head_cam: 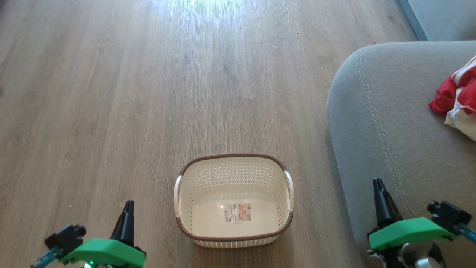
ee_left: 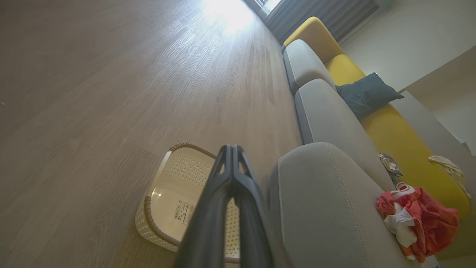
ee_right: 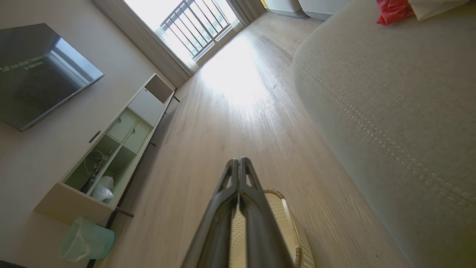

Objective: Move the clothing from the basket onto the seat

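Two grippers frame the head view: the left gripper (head_cam: 128, 203) at the lower left and the right gripper (head_cam: 378, 181) at the lower right, each with its fingers pressed together and gripping nothing. Between them the basket (head_cam: 234, 155) stands on the wooden floor (head_cam: 148, 93), a paper label (head_cam: 238, 212) lying on its bare cream bottom. The clothing (head_cam: 455, 96) lies bunched on the seat (head_cam: 390, 123) at the right edge.

From the left wrist, the closed left gripper (ee_left: 231, 147) hangs over the floor to the left of the basket (ee_left: 148, 216). Beside the basket, the seat (ee_left: 327, 201) carries the red-and-white clothing (ee_left: 420, 219) near a yellow backrest (ee_left: 401, 137).

From the right wrist, the closed right gripper (ee_right: 239, 160) hangs to the right of the basket (ee_right: 286, 212), at the seat's edge. The clothing (ee_right: 392, 9) lies at the top edge.
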You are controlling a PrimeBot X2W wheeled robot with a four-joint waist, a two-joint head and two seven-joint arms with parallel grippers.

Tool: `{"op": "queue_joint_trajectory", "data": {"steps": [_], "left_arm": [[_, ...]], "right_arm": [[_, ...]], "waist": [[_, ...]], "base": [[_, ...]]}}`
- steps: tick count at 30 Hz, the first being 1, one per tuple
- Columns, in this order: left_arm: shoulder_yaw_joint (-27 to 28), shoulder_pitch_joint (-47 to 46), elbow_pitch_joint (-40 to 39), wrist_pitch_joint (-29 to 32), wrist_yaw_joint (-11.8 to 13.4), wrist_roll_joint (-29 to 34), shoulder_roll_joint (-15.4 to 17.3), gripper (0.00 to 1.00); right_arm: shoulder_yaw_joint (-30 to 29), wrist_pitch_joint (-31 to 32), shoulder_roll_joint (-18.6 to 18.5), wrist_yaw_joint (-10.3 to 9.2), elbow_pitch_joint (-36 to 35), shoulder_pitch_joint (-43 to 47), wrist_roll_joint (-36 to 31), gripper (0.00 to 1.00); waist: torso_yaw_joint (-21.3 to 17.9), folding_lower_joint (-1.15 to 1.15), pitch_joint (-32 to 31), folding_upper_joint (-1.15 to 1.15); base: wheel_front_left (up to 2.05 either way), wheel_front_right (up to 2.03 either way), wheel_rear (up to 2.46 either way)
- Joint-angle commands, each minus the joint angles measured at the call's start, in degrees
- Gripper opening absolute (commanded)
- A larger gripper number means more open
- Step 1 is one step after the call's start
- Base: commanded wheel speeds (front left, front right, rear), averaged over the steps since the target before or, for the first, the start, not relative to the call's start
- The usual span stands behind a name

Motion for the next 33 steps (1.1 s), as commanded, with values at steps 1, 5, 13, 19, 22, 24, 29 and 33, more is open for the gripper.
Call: {"op": "queue_joint_trajectory", "data": {"steps": [1, 5, 13, 19, 22, 24, 29, 33], "left_arm": [[1.5, -3.2, -1.9, 0.4, -0.4, -1.5, 0.2, 0.0], [1.8, -3.6, -1.9, 1.1, -0.6, -3.8, 0.2, 0.0], [2.5, -4.2, -1.9, 2.4, -0.9, -8.5, 0.2, 0.0], [3.0, -4.7, -1.9, 3.4, -1.1, -11.9, 0.3, 0.0], [3.2, -4.9, -2.0, 3.9, -1.3, -13.6, 0.3, 0.0], [3.4, -5.1, -2.0, 4.3, -1.3, -14.8, 0.3, 0.0], [3.7, -5.4, -2.0, 4.9, -1.5, -17.1, 0.3, 0.0], [4.0, -5.7, -2.0, 5.6, -1.7, -19.4, 0.3, 0.0]], "right_arm": [[0.1, 0.5, -1.0, 0.18, -1.8, -3.0, 1.8, 0.0], [-0.1, 1.1, -1.0, 0.19, -1.8, -3.2, 4.4, 0.0], [-0.6, 2.4, -1.1, 0.22, -1.7, -3.7, 9.6, 0.0], [-1.0, 3.4, -1.1, 0.24, -1.7, -4.0, 13.4, 0.0], [-1.2, 3.8, -1.1, 0.26, -1.7, -4.2, 15.3, 0.0], [-1.3, 4.2, -1.1, 0.26, -1.7, -4.3, 16.6, 0.0], [-1.6, 4.8, -1.1, 0.28, -1.7, -4.6, 19.2, 0.0], [-1.9, 5.5, -1.1, 0.29, -1.7, -4.8, 21.8, 0.0]], "waist": [[0.0, 0.0, 0.0, 0.0], [0.0, 0.0, 0.0, 0.0], [-0.1, 0.0, 0.1, 0.0], [-0.1, 0.0, 0.2, 0.0], [-0.1, 0.0, 0.2, 0.0], [-0.2, 0.0, 0.2, 0.0], [-0.2, 0.0, 0.2, 0.0], [-0.2, 0.0, 0.3, 0.0]], "base": [[0.0, 0.0, 0.0], [0.0, 0.0, 0.0], [0.0, 0.0, 0.0], [0.0, 0.0, 0.0], [0.0, 0.0, 0.0], [0.0, 0.0, 0.0], [0.0, 0.0, 0.0], [0.0, 0.0, 0.0]]}}
